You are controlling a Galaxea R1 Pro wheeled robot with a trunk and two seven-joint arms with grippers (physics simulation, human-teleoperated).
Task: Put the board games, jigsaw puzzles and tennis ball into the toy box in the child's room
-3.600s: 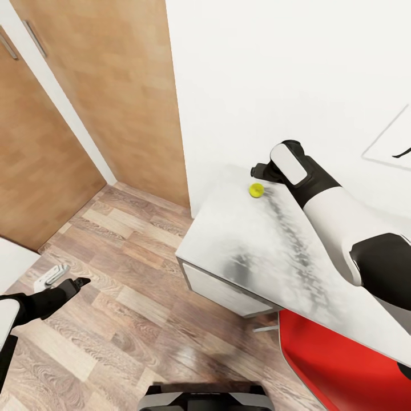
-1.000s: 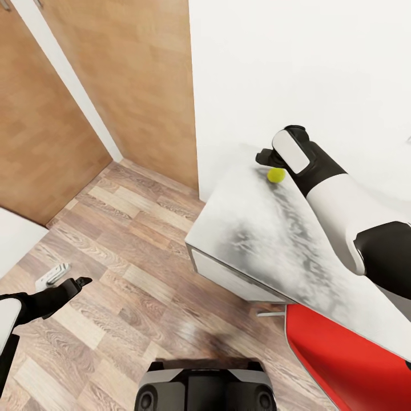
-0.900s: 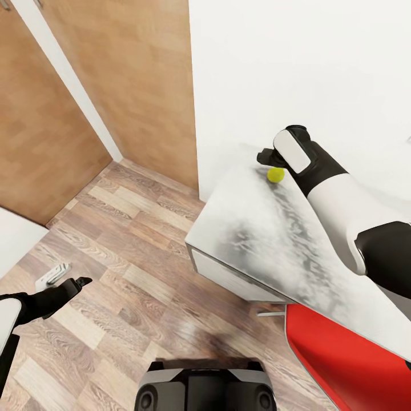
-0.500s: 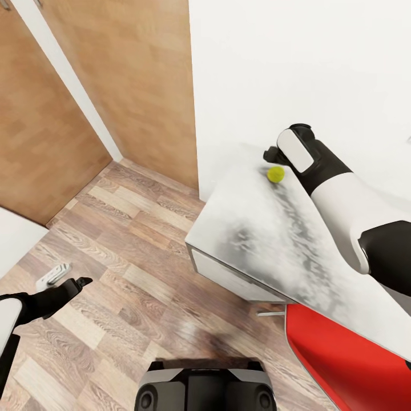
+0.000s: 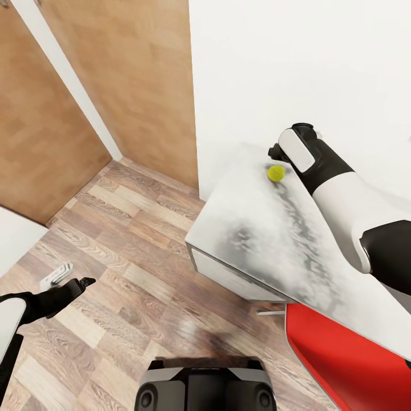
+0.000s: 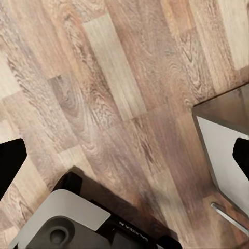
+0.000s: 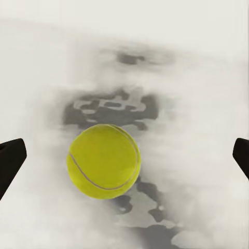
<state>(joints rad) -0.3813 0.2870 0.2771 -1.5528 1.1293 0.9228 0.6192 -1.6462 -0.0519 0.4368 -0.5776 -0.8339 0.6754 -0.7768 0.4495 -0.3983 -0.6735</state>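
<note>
White marbled table (image 5: 268,240) carries the tennis ball (image 5: 276,173) near its far corner. Since a second ago the right claw (image 5: 276,153) has barely moved above it; its fingers (image 7: 11,163) spread wide, ball between them, untouched. Left claw (image 5: 80,283) hangs open above wooden floor (image 5: 114,274).

Head camera: high, angled steeply down over the wood floor (image 5: 114,240), the robot base (image 5: 205,391) and the bench (image 5: 268,240) against the wall. Left wrist camera: faces down at the floor, close; it shares the base (image 6: 62,223) and a bench corner (image 6: 223,150) with the head view. Right wrist camera: very near the bench top, sharing the tennis ball (image 7: 104,161) (image 5: 276,172).
</note>
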